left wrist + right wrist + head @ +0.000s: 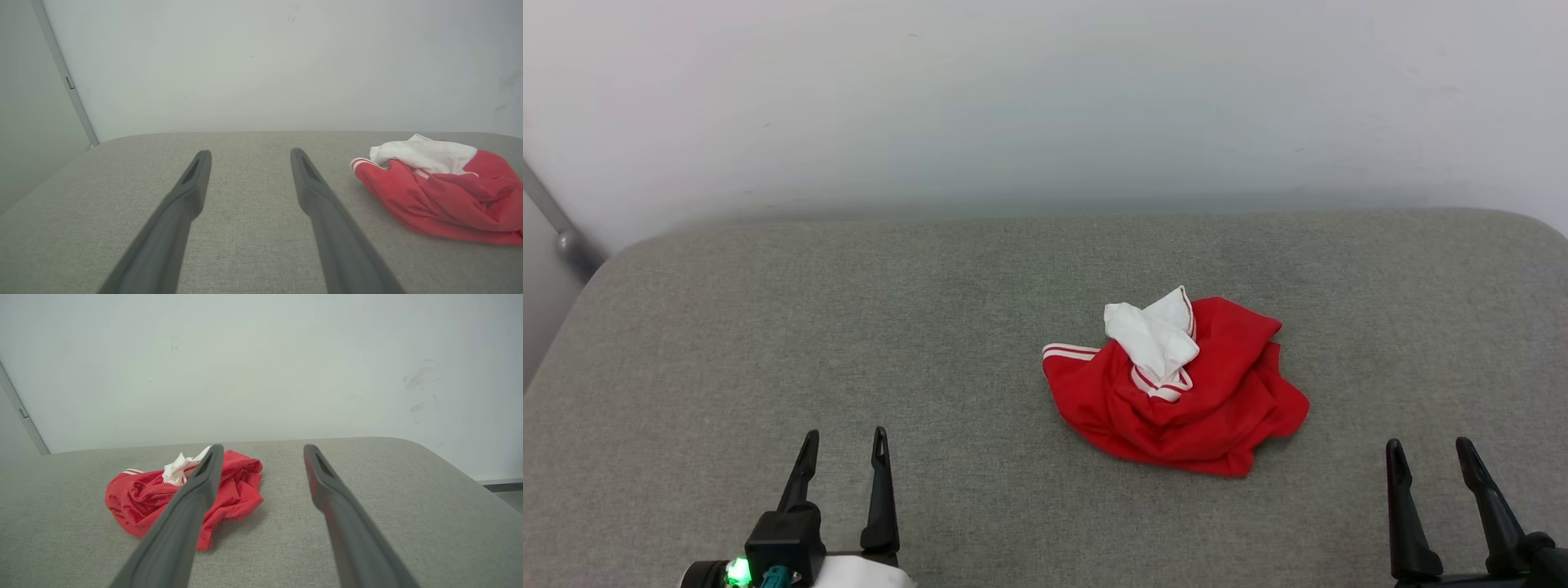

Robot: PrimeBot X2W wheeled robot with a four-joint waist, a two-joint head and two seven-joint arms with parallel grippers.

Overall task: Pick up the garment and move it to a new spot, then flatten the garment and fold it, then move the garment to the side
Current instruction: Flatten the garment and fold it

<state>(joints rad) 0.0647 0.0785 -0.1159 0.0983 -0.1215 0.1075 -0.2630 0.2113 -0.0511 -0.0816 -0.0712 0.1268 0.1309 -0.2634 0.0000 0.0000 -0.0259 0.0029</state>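
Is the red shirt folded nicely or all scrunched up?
Scrunched up. The red shirt lies in a wrinkly heap, one white sleeve bunched on top.

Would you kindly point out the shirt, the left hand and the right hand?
shirt [1217, 408], head view, red body fabric.
left hand [845, 433], head view, between its fingertips.
right hand [1429, 443], head view, between its fingertips.

A grey fabric surface [849, 343] meets a pale wall [1045, 98].
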